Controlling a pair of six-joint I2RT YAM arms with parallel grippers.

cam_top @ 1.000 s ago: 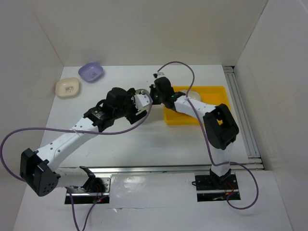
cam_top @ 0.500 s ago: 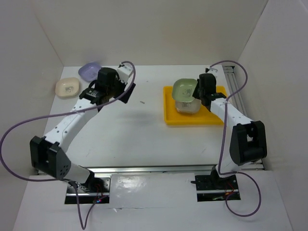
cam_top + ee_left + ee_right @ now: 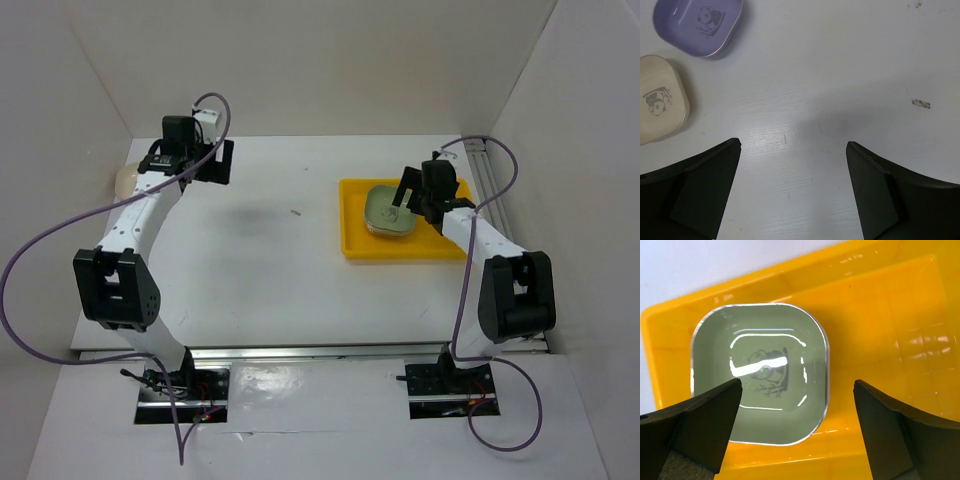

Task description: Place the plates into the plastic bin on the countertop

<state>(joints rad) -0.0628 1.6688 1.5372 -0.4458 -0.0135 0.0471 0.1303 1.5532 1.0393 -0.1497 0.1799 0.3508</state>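
White countertop [image 3: 300,270]: yellow bin [image 3: 400,248] holds pale green plate [image 3: 760,380] (dark centre print); both jaws wide, empty.

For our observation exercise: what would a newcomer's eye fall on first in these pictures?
The bright yellow bin at the right of the table, with a pale green plate lying in it below the open right gripper. Next, the lavender plate and cream plate side by side at the far left, near the open left gripper.
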